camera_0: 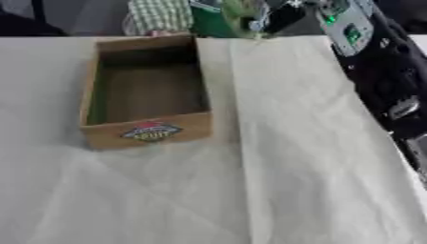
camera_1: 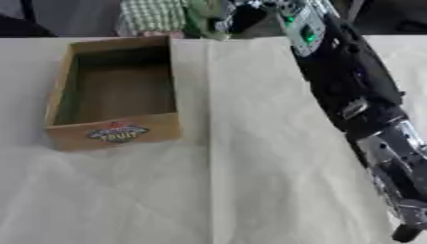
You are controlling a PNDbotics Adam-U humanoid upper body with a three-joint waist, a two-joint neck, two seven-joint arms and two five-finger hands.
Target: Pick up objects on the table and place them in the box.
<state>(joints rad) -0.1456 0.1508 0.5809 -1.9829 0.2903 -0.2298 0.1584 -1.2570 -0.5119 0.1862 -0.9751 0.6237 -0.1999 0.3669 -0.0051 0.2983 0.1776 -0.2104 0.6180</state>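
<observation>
Tablecloth [camera_0: 317,181], pale and creased, covers the whole work surface, and I can find no loose object lying on it.

Right arm [camera_1: 350,90], black with silver joints, runs from the lower right corner up to the far edge. A panel with green lights shows on the forearm.

The right hand [camera_1: 250,16] is a dark blur at the far edge. I cannot tell how far it is open. The left hand is in neither view.

The cardboard box [camera_0: 188,127] stands upright on the cloth, to the hand's left and on the near side of it, well apart from it. It is brown, rectangular and open-topped, and its inside looks empty, with a dark floor and a greenish tint on the left inner wall.

A green thing [camera_1: 198,19] is held in the right hand, at the far edge. I can see only its colour and an irregular outline. If it is an object for collection, I judge it light and possibly soft, best taken across its middle.

The box, in my judgement, is light and stiff and would slide on the cloth if knocked. Anything should be lowered in from above, clear of the walls.

An oval label [camera_0: 150,132] in red and dark tones marks the front wall.
</observation>
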